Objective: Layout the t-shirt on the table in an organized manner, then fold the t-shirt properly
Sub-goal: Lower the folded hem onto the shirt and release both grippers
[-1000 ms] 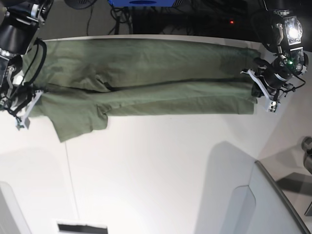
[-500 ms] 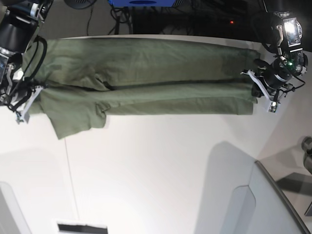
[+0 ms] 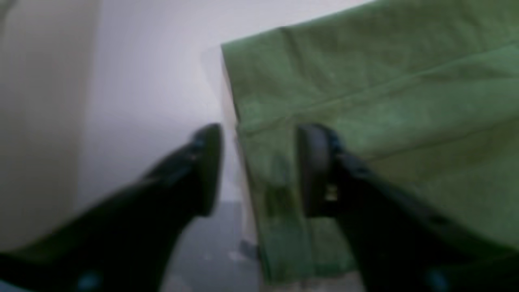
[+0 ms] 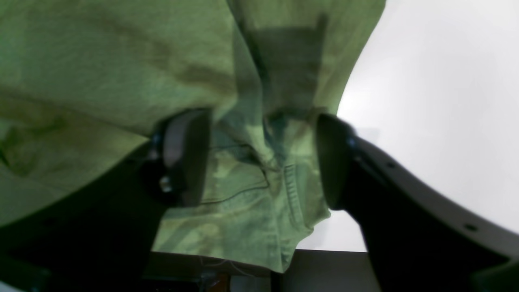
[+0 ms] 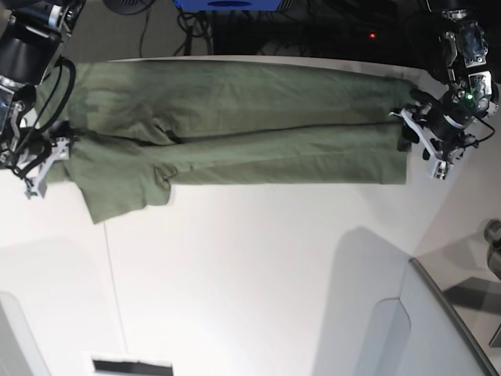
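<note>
Lying on table: one t-shirt (image 5: pixel 235 129), soft olive-green cotton, wrinkled, stretched into a long band along the far edge.
Table (image 5: pixel 258 266): one smooth white top with a thin dark seam.
Left gripper (image 3: pixel 259 170): black curved fingers spread apart, one over the cloth's hemmed corner, one over bare table.
Right gripper (image 4: pixel 261 160): dark rounded pads wide apart, bunched stitched fabric between them, not pinched.
Grippers counted: two.

The t-shirt (image 5: pixel 235 129) spans the desk's (image 5: pixel 258 266) far edge, with arms at both its ends. The middle and near desk lie bare; a raised panel (image 5: pixel 438 329) blocks the near right corner.
</note>
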Motion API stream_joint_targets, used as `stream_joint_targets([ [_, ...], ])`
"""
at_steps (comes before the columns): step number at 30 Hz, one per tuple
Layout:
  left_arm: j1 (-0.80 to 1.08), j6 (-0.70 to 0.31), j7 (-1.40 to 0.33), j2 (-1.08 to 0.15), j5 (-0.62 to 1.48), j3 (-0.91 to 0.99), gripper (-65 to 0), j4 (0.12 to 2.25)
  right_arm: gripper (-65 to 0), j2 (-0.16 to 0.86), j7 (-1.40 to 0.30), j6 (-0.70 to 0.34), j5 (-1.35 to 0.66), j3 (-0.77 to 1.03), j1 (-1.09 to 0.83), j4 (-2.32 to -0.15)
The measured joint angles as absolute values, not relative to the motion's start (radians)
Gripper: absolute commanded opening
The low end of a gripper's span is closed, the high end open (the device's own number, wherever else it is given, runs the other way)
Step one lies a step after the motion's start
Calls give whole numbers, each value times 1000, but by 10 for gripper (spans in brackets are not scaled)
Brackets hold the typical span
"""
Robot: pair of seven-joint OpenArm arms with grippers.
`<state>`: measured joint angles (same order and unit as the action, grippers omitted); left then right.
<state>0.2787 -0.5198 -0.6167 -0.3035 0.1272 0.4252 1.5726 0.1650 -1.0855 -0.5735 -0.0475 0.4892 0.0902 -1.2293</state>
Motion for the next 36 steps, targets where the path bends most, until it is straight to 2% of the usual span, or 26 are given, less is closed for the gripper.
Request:
stream_joint_targets([
  [6, 280, -520, -617, -305, 135, 425, -281, 1598, -242, 163, -1091, -574, -47, 593, 90, -1345],
  [8, 277, -520, -617, -304, 135, 426, -321, 1600, -242, 165, -1094, -572, -47, 628, 88, -1392],
  [10, 262, -520, -624, -297, 134, 419, -425, 1598, -242, 169, -1092, -574, -44, 633, 89, -1427],
  [13, 196, -507, -617, -253, 131, 422, -650, 1558, -242, 179, -1058, -577, -39, 558, 127, -1407],
  [16, 142, -523, -616, -213, 135, 415, -650, 1502, -240, 210, -923, -579, -57, 388, 197, -1295],
  [19, 128, -515, -622, -207, 126, 410, -650, 1457, -240, 228, -821, -586, -68, 265, 290, -1092],
  [25, 149, -513, -612, -227, 130, 405, -650, 1455, -240, 264, -659, -583, -47, 255, 449, -704],
  [30, 188, -505, -619, -253, 128, 461, -650, 1452, -252, 278, -586, -574, -44, 255, 497, -549],
  [36, 183, -509, -616, -250, 134, 473, -650, 1452, -279, 272, -570, -575, -47, 256, 505, -514],
])
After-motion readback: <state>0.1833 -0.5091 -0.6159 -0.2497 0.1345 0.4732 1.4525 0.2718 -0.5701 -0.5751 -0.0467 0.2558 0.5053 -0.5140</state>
